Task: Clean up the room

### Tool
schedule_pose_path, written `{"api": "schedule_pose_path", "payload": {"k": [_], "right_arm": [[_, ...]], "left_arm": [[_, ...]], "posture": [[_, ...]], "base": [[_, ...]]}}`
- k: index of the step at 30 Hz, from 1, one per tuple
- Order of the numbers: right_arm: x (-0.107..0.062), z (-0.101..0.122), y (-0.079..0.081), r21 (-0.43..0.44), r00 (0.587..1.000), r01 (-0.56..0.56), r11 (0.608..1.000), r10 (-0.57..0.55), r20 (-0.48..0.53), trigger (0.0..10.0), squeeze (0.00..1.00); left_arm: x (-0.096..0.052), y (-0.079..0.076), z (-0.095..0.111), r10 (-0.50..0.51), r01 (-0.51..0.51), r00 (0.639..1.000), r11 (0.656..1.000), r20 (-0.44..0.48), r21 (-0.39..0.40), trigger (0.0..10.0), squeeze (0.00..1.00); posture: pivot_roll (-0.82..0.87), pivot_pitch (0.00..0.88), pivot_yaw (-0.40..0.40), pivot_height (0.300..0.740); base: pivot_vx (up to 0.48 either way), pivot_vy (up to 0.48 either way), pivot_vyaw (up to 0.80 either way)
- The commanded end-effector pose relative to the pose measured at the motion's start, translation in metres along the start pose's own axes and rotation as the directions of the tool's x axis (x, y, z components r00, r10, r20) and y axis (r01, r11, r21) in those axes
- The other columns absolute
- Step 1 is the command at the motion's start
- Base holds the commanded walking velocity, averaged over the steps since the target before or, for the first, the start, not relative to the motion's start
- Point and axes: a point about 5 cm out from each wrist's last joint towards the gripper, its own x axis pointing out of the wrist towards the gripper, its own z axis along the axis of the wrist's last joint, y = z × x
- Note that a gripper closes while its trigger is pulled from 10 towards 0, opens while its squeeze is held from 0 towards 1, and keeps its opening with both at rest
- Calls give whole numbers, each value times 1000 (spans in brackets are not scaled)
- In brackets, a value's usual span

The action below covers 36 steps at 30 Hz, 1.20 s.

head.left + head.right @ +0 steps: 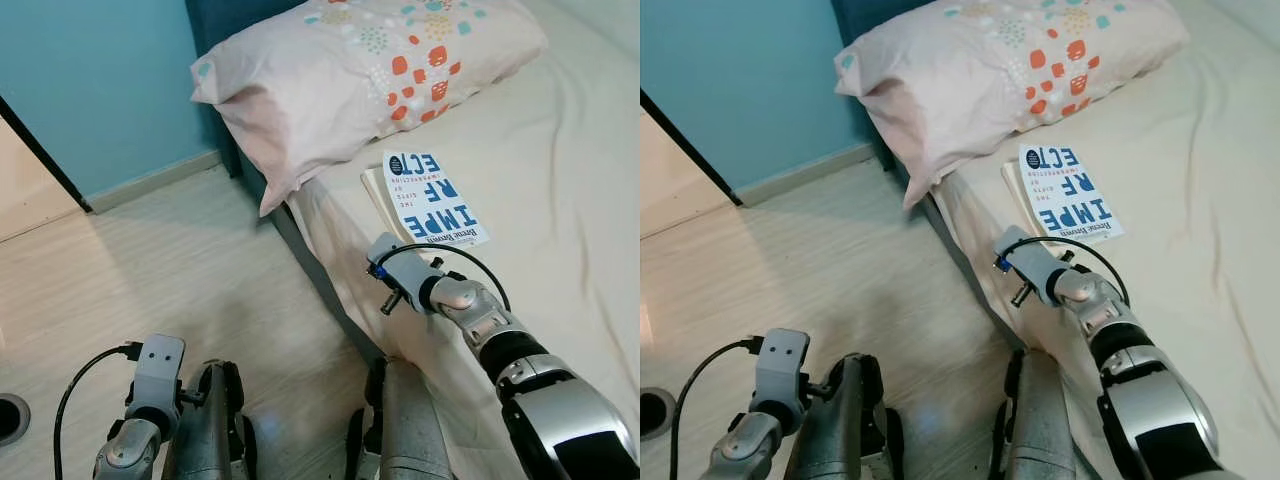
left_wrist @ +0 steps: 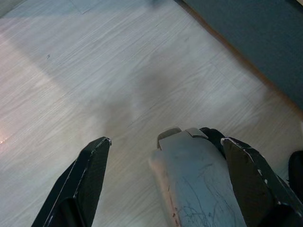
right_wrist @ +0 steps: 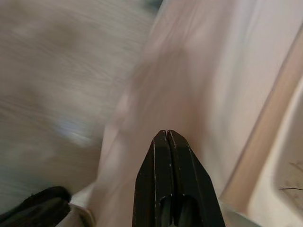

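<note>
A white paperback book with large blue letters on its cover [image 1: 432, 199] lies flat on the cream-sheeted bed [image 1: 560, 200], near the mattress edge and just below the pale pink pillow with orange and teal dots [image 1: 360, 70]. It looks like the loose item that tidying this room calls for, and it has not yet been picked up.

The right end effector [image 3: 166, 156] is raised over the edge of the bed, just short of the book's near corner; its two black fingers are clenched together with nothing between them. The left end effector [image 2: 165, 156] hangs low beside the robot's leg over the pale wood-plank floor [image 1: 170, 270], its fingers spread apart and empty.

Judging by this, the cleanup is at an early stage: the book remains to be grasped and carried off, and the right fingers would need to part first.
</note>
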Motion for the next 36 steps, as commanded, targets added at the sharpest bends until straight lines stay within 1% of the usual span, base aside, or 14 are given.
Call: {"api": "schedule_pose_path", "payload": {"k": [1, 4, 5, 6, 8, 15, 21, 23, 25, 27, 29, 30, 32, 36], "right_arm": [[-3, -5, 2, 67, 1000, -9, 998, 7, 27, 0, 0], [-3, -4, 1, 79, 999, -13, 997, 10, 39, 0, 0], [-1, 12, -1, 217, 988, -62, 974, 29, 153, 10000, 0], [-6, 56, -20, 490, 894, -212, 846, -34, 446, 10000, 0], [-10, 69, -27, 541, 846, -268, 797, -74, 529, 10000, 0], [-24, 76, -61, 691, 790, -157, 705, -331, 517, 10000, 0], [-44, 26, -89, 870, 726, 176, 460, -658, 201, 10000, 0], [-59, -12, -91, 907, 665, 311, 285, -747, 6, 10000, 0], [-59, -12, -91, 907, 665, 311, 285, -747, 6, 10000, 0], [-69, -34, -90, 917, 624, 360, 174, -775, -97, 10000, 0], [-82, -70, -82, 939, 589, 344, -24, -773, -235, 10000, 0], [-82, -70, -82, 939, 589, 344, -24, -773, -235, 10000, 0], [-84, -88, -70, 949, 602, 271, -162, -741, -299, 10000, 0], [-82, -94, -66, 944, 605, 228, -239, -725, -330, 10000, 0]], "left_arm": [[-7, -6, -15, -13, 13, 998, 1000, -57, -9, 10000, 0], [-7, -6, -15, -13, 13, 998, 1000, -57, -9, 10000, 0], [-6, -6, -15, -13, 13, 998, 1000, -56, -8, 10000, 0], [-6, -6, -15, -13, 13, 998, 1000, -56, -6, 10000, 0], [-6, -6, -15, -13, 12, 998, 1000, -57, -5, 10000, 0], [-7, -5, -18, -7, 7, 998, 1000, -65, -1, 10000, 0], [-11, -5, -23, -8, 9, 997, 1000, -79, 3, 10000, 0], [-12, -5, -23, -9, 10, 997, 1000, -80, 4, 10000, 0], [-12, -5, -23, -9, 10, 997, 1000, -80, 4, 10000, 0], [-13, -5, -23, -10, 11, 997, 1000, -80, 4, 10000, 0], [-16, -3, -25, -14, 15, 997, 1000, -82, 7, 10000, 0], [-16, -3, -25, -14, 15, 997, 1000, -82, 7, 10000, 0], [-19, -1, -25, -18, 19, 996, 1000, -82, 14, 10000, 0], [-21, 2, -24, -18, 20, 997, 999, -77, 25, 10000, 0]], "posture": [[85, 432, -81, 580], [85, 432, -81, 580], [88, 431, -78, 580], [87, 430, -77, 580], [87, 430, -77, 580], [92, 427, -78, 580], [91, 426, -78, 580], [94, 430, -79, 580], [94, 430, -79, 580], [96, 431, -78, 580], [100, 438, -71, 580], [100, 438, -71, 580], [106, 449, -65, 580], [115, 458, -63, 580]], "base": [[0, 0, 0], [0, 0, 0], [0, 0, 0], [0, 0, 0], [0, 0, 0], [0, 0, 0], [0, 0, 0], [0, 0, 0], [0, 0, 0], [0, 0, 0], [0, 0, 0], [0, 0, 0], [0, 0, 0], [0, 0, 0]]}}
